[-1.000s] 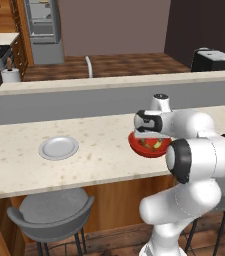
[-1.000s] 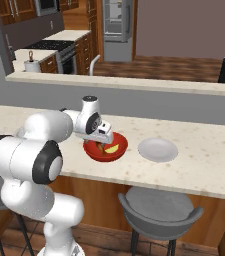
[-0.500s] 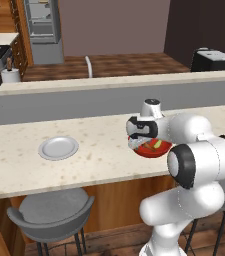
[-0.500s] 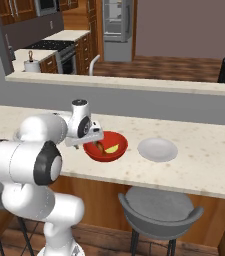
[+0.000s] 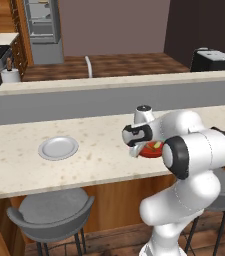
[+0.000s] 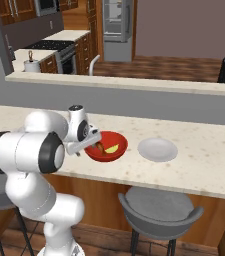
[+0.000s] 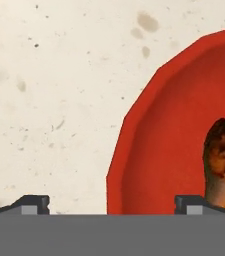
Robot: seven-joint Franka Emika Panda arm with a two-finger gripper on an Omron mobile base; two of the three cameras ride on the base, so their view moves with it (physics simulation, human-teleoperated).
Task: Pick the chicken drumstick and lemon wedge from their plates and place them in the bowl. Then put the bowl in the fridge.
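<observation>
The red bowl sits on the near counter with the chicken drumstick and the lemon wedge inside it. In the hand view the bowl's rim runs between my fingertips, and the drumstick lies inside near the right tip. My gripper is open, one finger over the counter, the other above the bowl's inside. From the base views the gripper hangs low at the bowl's edge. An empty grey plate lies beside the bowl. The fridge stands far back.
A raised grey ledge runs behind the counter. Two grey stools stand under the counter's front edge. A toaster stands behind the ledge at the right. Kitchen cabinets and a stove are across the room.
My hand has come down and slid sideways from above the bowl's middle to its rim. The jaws stayed open. Bowl and plate have not moved.
</observation>
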